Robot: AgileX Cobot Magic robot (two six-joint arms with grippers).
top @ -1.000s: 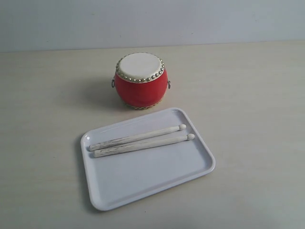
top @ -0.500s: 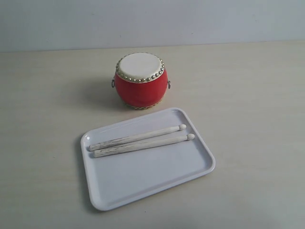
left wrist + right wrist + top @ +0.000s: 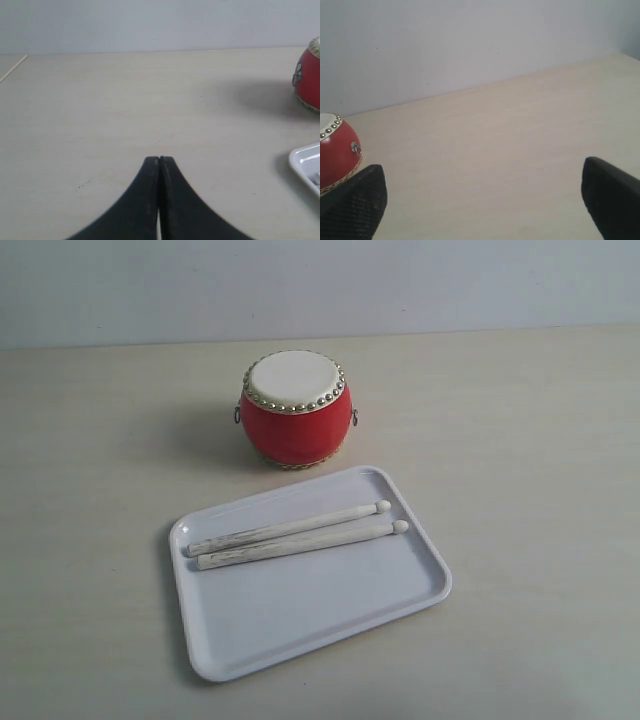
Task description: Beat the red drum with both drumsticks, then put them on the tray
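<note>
No shift since before: pale wooden drumsticks [image 3: 295,536] on tray [image 3: 330,612], left claw [image 3: 159,164] pressed together, right claw [image 3: 481,180] apparently spread.

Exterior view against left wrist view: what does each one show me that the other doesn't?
Only the exterior view shows the red drum's white top, the whole tray, and the two drumsticks lying side by side on it; no claw appears there. Only the left wrist view shows the left claw, shut with nothing in it, over the table. Both show the red drum and the tray, though the wrist view catches just an edge of each.
</note>
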